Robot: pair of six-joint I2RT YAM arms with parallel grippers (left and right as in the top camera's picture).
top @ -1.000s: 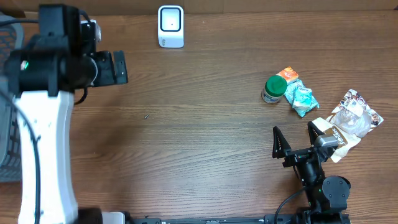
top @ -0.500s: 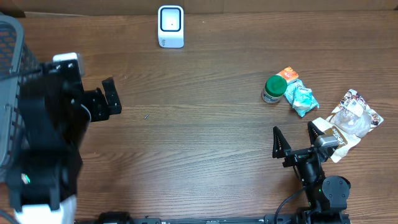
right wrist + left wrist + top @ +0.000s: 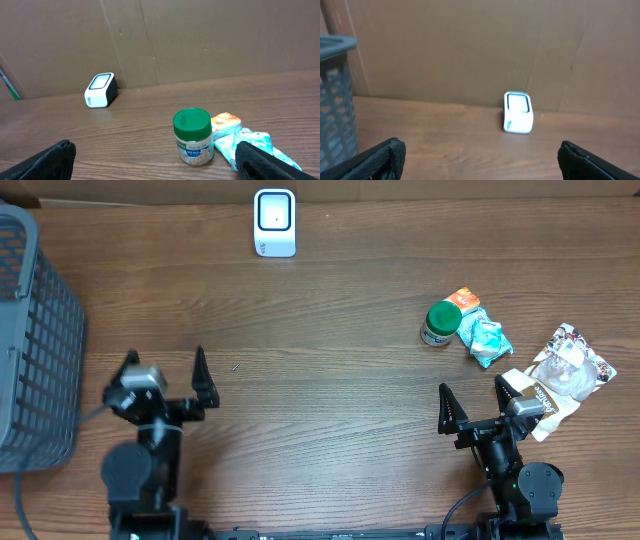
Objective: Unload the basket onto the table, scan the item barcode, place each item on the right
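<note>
Whereas only overhead shows snack bag (image 3: 572,368), left hand (image 3: 165,365), right hand (image 3: 472,392) both spread

jar (image 3: 441,322) left of pouch (image 3: 486,339)

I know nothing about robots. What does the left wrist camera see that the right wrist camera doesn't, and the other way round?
Only the left wrist view shows the grey mesh basket, at its left edge. Only the right wrist view shows the green-lidded jar, with an orange packet and a teal packet beside it on its right. Both views show the white scanner standing on the wooden table, close to the brown cardboard wall.
</note>
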